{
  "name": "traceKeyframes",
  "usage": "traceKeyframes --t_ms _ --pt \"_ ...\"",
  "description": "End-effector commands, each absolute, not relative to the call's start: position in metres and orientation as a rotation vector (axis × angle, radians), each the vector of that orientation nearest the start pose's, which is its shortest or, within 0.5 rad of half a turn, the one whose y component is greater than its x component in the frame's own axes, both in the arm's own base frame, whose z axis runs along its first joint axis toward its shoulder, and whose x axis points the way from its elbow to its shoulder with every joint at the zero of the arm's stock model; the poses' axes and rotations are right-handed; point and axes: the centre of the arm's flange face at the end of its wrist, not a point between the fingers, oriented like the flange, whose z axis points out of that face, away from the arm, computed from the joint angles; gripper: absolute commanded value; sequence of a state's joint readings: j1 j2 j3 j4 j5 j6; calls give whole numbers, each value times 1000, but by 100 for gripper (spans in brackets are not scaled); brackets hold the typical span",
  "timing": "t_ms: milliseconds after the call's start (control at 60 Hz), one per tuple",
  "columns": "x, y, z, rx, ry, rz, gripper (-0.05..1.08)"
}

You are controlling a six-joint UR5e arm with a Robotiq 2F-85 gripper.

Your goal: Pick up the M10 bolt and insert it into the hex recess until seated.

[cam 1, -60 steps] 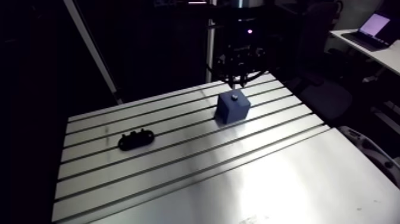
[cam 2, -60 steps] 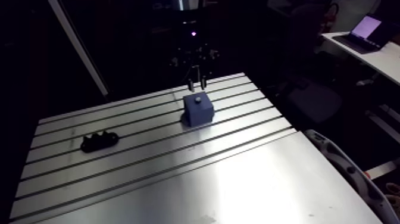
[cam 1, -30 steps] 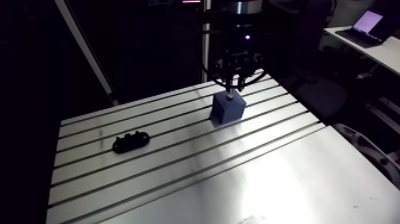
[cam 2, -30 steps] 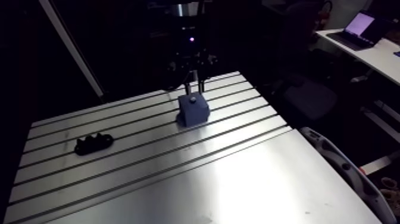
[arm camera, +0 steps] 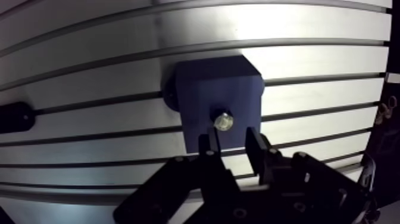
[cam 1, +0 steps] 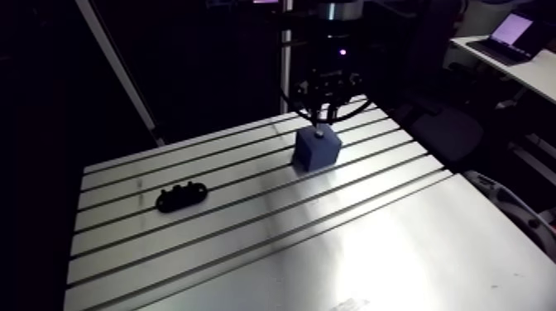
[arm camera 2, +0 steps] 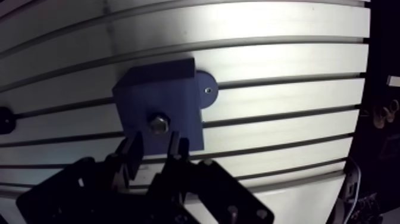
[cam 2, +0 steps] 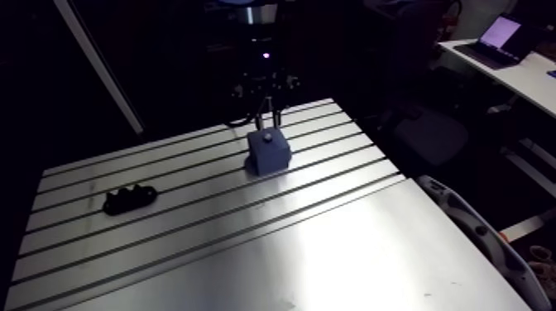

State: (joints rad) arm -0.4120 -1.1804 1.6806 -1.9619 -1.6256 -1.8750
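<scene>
A dark blue block stands on the slotted aluminium table. The bolt sits upright in the block's top face, its bright round end showing. In the arm view the block is at the table's far side, directly under the wrist. My gripper hovers just above the block with its fingers apart. The bolt lies slightly ahead of the fingertips, not between them, and nothing is held.
A small black fixture lies on the table well to the left of the block; its end shows in the wrist view. A round blue tab juts from the block's base. Open slotted surface stretches toward the near edge.
Since the earliest frames the gripper has come lower over the block's top, and the arm view has shifted slightly. Block, bolt and black fixture stay in place.
</scene>
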Motion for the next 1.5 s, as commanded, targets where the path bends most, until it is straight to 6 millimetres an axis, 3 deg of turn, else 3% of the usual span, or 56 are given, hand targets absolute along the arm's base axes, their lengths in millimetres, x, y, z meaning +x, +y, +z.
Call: traceKeyframes --t_ms 17,1500 --pt "-597 121 256 147 3019 20 61" --pt "-598 120 238 124 2991 5 62"
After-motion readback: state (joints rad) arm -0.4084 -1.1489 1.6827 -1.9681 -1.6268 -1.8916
